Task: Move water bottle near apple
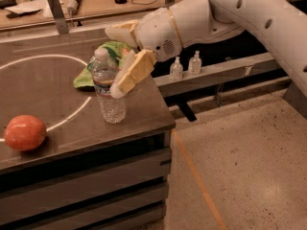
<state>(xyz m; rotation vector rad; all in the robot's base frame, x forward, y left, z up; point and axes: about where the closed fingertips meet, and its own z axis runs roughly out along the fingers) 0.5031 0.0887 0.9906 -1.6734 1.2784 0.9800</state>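
Observation:
The water bottle [108, 98], clear ribbed plastic with a white cap, stands upright near the right front corner of the dark table [120, 133]. The apple [25, 132], round and orange-red, lies at the table's front left, well apart from the bottle. My gripper [118, 56] reaches in from the right at the level of the bottle's upper half. It is open. One tan finger [132, 72] is in front of the bottle's right side and the other [120, 30] is behind the cap. The bottle still rests on the table.
A flat green snack bag [85, 77] lies just behind the bottle. A white circle line [72, 114] is painted on the tabletop. Two small pump bottles [185, 66] stand on a lower ledge to the right. A cluttered bench runs along the back.

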